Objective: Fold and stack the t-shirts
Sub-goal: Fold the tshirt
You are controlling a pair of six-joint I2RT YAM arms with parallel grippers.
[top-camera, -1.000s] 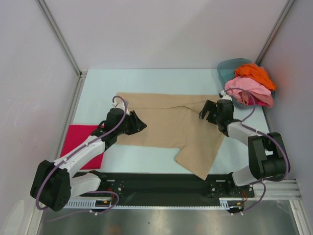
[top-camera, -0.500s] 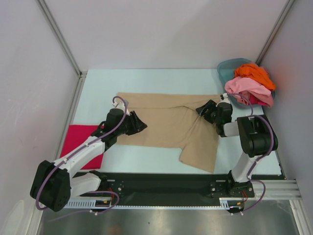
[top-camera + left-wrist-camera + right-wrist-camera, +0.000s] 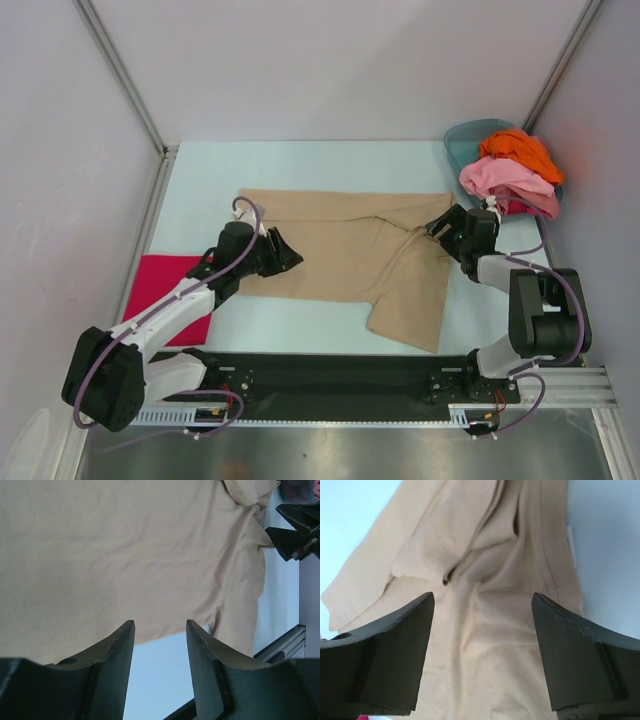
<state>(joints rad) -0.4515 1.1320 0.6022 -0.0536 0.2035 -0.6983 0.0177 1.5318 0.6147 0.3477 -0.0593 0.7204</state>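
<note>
The left gripper (image 3: 287, 253), at the tan t-shirt's (image 3: 340, 250) nine o'clock, stands partly open and empty. The right gripper (image 3: 447, 224), at three o'clock, gapes wide, holding nothing.

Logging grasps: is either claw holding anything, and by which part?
Nothing is held: the left claw and right claw are both open over the tan t-shirt.

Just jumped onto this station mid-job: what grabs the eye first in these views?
A large tan t-shirt lies spread across the middle of the table, its right side rumpled. The left claw and right claw sit open at its left and right edges. A teal basin in the far right corner is heaped with a pink shirt and an orange shirt; a magenta-red shirt lies flat at the near left.
</note>
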